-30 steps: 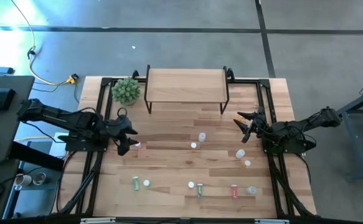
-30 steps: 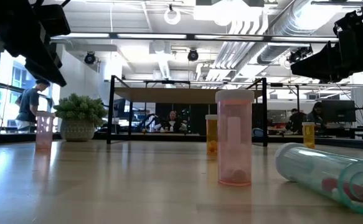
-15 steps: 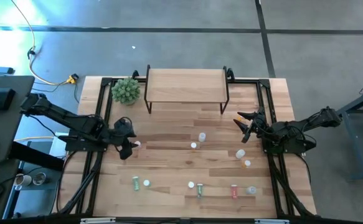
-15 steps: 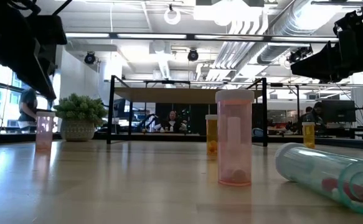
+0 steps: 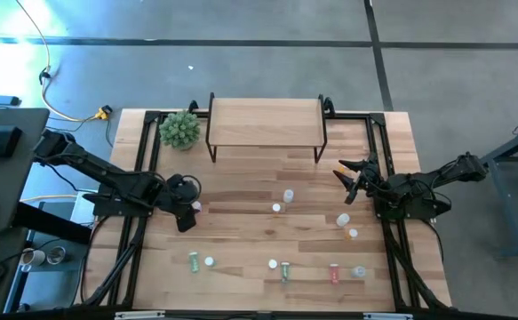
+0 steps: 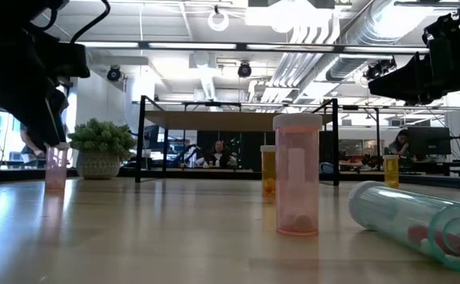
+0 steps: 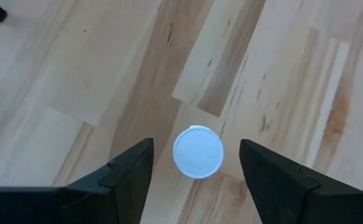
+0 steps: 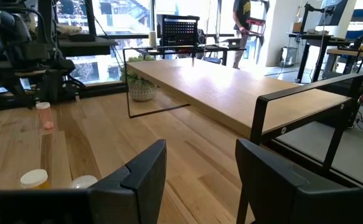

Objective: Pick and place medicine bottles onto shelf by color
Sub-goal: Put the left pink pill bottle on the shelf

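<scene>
Far left on the slatted table (image 5: 241,222): left gripper (image 5: 187,212) poised straight over a pink medicine bottle (image 6: 56,166), fingers spread wide with the white cap (image 7: 197,152) centred in the gap, not yet touched. Bottle upright, near a small potted plant (image 5: 179,129) at the back corner. Likely very light, rigid smooth plastic, so prone to tipping or skidding if one finger arrives first; best taken across the body just under the cap, both pads meeting together, squeezed gently.

Middle: the shelf (image 5: 266,122) at the back edge, wooden top bare of bottles as far as the high view tells. In front of it, close together, a clear bottle (image 5: 288,196) and an orange one (image 5: 277,209); nearer the front edge, a green bottle (image 5: 194,261), a second green one (image 5: 285,271) and a red one (image 5: 334,274), some lying down, liable to roll.

Right: right gripper (image 5: 350,180) held above the table, fingers parted and empty, facing the shelf; an orange bottle (image 5: 353,234) just beside it below.
</scene>
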Action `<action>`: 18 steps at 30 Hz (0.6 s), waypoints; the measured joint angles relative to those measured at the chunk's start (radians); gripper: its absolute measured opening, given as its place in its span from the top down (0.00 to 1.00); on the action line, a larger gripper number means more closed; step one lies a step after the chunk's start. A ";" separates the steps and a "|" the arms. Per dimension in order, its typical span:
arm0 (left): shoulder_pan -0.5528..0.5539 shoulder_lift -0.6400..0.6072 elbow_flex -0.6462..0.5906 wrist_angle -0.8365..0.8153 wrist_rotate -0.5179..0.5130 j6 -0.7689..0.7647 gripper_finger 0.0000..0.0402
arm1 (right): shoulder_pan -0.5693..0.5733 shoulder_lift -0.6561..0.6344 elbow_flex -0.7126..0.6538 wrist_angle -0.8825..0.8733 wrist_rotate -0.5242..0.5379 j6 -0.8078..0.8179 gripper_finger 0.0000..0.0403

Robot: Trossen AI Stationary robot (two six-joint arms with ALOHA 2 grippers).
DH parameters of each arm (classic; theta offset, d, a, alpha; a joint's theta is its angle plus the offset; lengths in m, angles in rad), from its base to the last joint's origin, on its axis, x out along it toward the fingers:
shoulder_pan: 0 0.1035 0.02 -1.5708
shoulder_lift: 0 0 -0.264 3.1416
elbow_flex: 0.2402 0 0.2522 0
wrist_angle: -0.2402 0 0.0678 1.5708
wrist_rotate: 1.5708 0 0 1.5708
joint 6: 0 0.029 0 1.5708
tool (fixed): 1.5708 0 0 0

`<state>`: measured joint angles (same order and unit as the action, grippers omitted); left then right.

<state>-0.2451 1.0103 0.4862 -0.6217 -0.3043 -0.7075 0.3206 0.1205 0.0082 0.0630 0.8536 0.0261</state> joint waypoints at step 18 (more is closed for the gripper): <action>0.000 0.074 0.000 0.020 -0.021 -0.008 0.52 | 0.000 0.000 0.000 0.000 0.000 0.000 0.54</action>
<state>-0.2451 1.0846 0.4862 -0.6014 -0.3257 -0.7151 0.3206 0.1206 0.0084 0.0630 0.8532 0.0261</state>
